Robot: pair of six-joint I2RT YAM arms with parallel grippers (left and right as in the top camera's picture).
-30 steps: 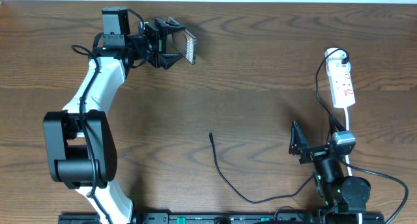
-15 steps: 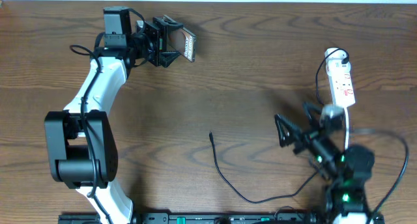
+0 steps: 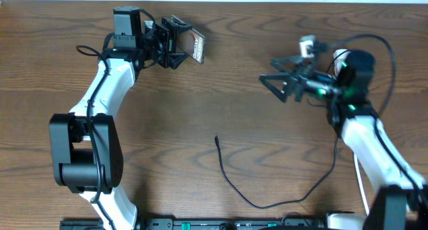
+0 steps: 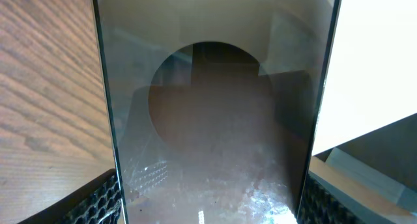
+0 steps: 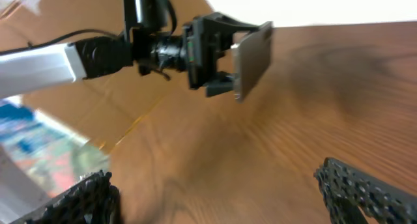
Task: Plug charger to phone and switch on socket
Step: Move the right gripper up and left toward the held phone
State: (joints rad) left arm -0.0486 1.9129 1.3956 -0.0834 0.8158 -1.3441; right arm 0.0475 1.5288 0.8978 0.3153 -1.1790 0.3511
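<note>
While the phone [image 3: 192,47] sits clamped on edge in the left gripper [image 3: 175,46] over the far-left part of the table [image 3: 267,29], nothing is plugged into the phone. The charger [image 3: 217,140] lies loose on the wood, its tip near the middle, well apart from the phone. By my judgement, both steps remain. The socket [image 3: 338,55] is mostly hidden under the right arm, which reaches leftward along the far side. The right gripper [image 3: 273,88] is spread wide and empty, facing the phone.
</note>
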